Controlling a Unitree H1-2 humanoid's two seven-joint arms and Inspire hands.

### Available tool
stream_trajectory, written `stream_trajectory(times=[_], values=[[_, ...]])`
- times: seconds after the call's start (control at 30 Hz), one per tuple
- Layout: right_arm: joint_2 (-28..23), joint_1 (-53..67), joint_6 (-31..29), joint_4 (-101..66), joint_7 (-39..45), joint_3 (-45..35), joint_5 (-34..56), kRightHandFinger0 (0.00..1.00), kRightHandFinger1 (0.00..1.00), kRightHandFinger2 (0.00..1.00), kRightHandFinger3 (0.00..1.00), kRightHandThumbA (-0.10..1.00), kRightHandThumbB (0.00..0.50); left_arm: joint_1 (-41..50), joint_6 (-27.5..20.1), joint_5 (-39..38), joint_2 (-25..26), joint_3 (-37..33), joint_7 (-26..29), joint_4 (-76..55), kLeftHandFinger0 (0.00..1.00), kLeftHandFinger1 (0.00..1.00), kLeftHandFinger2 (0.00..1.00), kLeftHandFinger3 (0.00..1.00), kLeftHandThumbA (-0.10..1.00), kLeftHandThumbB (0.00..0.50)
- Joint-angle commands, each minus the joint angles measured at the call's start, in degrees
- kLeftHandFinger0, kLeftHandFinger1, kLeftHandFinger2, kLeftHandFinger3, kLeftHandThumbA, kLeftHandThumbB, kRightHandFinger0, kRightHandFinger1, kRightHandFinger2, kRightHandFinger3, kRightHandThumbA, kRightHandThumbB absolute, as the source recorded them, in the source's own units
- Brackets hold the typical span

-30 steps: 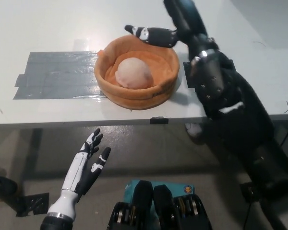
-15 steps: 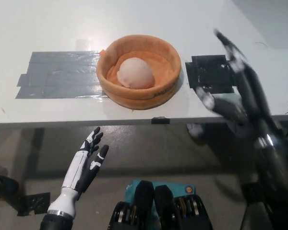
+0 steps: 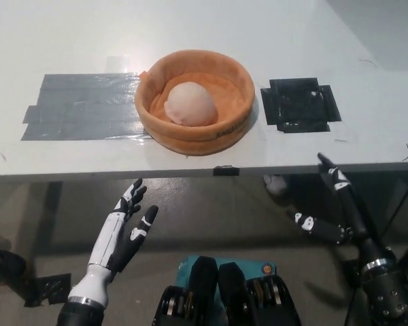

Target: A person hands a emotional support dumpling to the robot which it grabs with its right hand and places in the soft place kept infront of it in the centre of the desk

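**Dumpling in the basket, both hands down and empty**

Lower left of the frame, the white left hand (image 3: pixel 119 234) hangs below the desk edge, fingers spread apart and holding nothing. Lower right, the black right hand (image 3: pixel 340 214) sits at much the same height, also under the desk edge, fingers splayed wide and empty. Up from there, the white desk (image 3: pixel 272 41) fills the top half of the picture. At its centre, near the front edge, sits the soft orange basket (image 3: pixel 221 132), and the pale round dumpling (image 3: pixel 190 103) rests inside it, touching its floor. Left of the basket lies a patch of grey tape (image 3: pixel 81 105); right of it, a square of black tape (image 3: pixel 299 104), just beside the basket's rim.
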Motion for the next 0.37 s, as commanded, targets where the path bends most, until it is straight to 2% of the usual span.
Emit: stream_trajectory(times=[0.0, 0.13, 0.17, 0.2, 0.3, 0.33], values=[[0.8, -1.8, -6.5, 2.1, 1.0, -1.1, 5.6, 1.0, 1.0, 1.0, 1.0, 0.86, 0.18, -1.0, -1.6, 0.3, 0.4, 0.0, 0.4, -0.6, 1.0, 1.0, 1.0, 1.0, 0.88, 0.023], [1.4, -0.9, -7.6, 3.4, 3.3, -1.8, 9.8, 1.0, 1.0, 1.0, 1.0, 0.99, 0.209, -0.6, -1.1, 0.3, 0.6, -0.3, -0.1, -1.1, 1.0, 1.0, 1.0, 1.0, 0.89, 0.026], [1.5, -0.8, -7.7, 3.4, 3.4, -1.9, 10.0, 1.0, 1.0, 1.0, 1.0, 1.0, 0.25, -0.5, -1.1, 0.3, 0.6, -0.3, -0.1, -1.1, 1.0, 1.0, 1.0, 1.0, 0.89, 0.026], [1.6, -0.5, -7.8, 3.1, 4.3, -2.0, 11.3, 1.0, 1.0, 1.0, 1.0, 1.0, 0.239, -0.5, -1.4, 0.0, 0.6, -0.3, -0.3, -1.1, 1.0, 1.0, 1.0, 1.0, 0.89, 0.024], [2.0, 0.0, -7.2, 2.0, 7.3, -2.2, 15.4, 1.0, 1.0, 1.0, 1.0, 1.0, 0.277, -0.5, -1.3, 0.1, 0.8, -0.4, -0.4, -1.3, 1.0, 1.0, 1.0, 1.0, 0.88, 0.021], [2.4, 0.2, -6.8, 1.6, 8.6, -2.4, 17.6, 1.0, 1.0, 1.0, 1.0, 1.0, 0.268, -0.4, -1.6, 0.3, 0.9, -0.5, -0.2, -1.2, 1.0, 1.0, 1.0, 1.0, 0.87, 0.015]])
